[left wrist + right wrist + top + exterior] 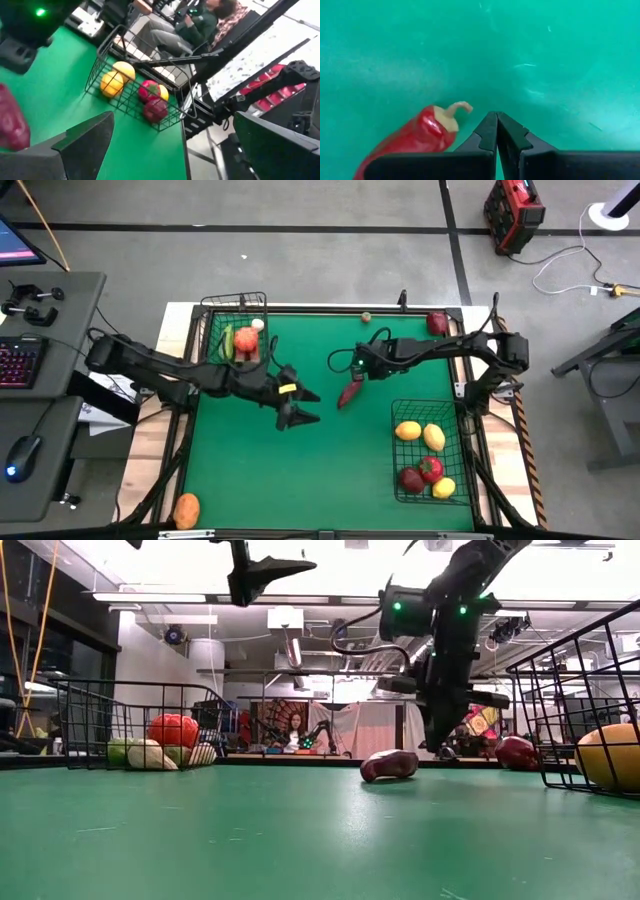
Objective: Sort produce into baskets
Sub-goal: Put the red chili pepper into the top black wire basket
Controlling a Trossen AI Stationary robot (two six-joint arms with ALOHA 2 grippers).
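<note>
Orange potato-shaped toy [186,510] sits unsorted at the near-left corner of the green worktop [300,470]. Smaller square wire-mesh basket [212,315] at far left holds a red tomato-like piece [246,340], a green piece and a white one, so likely the vegetable bin. Left end effector [300,406] hangs mid-worktop, fingers spread wide, holding nothing; looks parked clear of the other arm. Right end effector [356,372] is just right of it, fingers pinched fully shut and empty, tip right beside the dark-red chilli-shaped toy [349,393], which lies flat on the worktop. Judgement: pepper not grasped; fingers need to open before a pick. Longer wire-mesh basket [400,480] at near right holds yellow and red fruit. A dark-red round piece [437,323] waits at the far-right edge. Right wrist view shows the shut tips beside the pepper's stem; the low view confirms the left end effector is well above the surface, which the overhead can't tell.
</note>
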